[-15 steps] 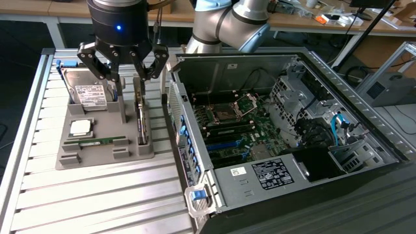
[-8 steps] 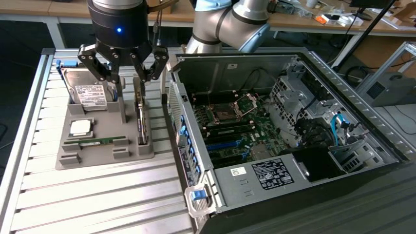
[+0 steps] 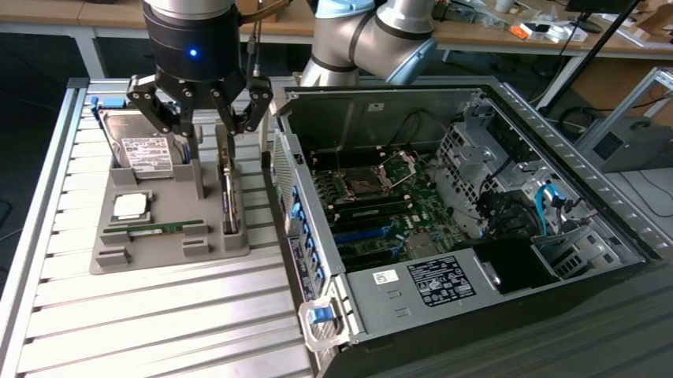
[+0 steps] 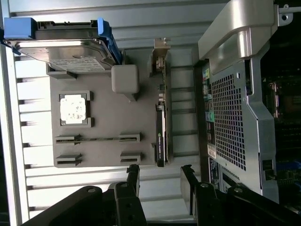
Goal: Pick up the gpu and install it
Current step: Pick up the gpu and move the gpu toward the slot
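While the jaws hang apart above, the gpu (image 3: 228,189) stands edgewise, top edge free.

Open pincer (image 3: 207,127) just above the gpu (image 3: 228,193) — on edge in the grey tray (image 3: 158,246) beside the computer case (image 3: 392,298).

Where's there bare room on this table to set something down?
Free: bare slats of the table on the camera side of the gray holder, and the strip at the exterior view's left of it. Crowded: the narrow gap between holder and computer case, with the open gripper above the gpu.
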Motion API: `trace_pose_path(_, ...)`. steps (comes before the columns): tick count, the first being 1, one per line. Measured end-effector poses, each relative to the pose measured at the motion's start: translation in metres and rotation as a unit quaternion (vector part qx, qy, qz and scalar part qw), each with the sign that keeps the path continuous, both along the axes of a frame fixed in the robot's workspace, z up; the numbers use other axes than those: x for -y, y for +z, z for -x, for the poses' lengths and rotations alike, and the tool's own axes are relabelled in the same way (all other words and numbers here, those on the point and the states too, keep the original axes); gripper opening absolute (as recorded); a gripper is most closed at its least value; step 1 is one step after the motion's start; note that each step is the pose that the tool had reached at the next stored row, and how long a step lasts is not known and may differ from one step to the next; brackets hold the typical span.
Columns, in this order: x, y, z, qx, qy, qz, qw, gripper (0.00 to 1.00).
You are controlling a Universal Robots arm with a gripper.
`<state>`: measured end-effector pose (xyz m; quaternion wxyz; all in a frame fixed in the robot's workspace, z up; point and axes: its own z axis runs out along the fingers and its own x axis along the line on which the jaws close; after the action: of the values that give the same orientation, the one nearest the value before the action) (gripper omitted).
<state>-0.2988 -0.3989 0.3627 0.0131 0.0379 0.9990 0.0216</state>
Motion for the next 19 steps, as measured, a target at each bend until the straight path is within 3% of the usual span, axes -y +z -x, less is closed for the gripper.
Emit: trace_pose_path(19,0.0000,-0.0083,0.0000,0.0000,0.000,0.0000,1.0000,0.48)
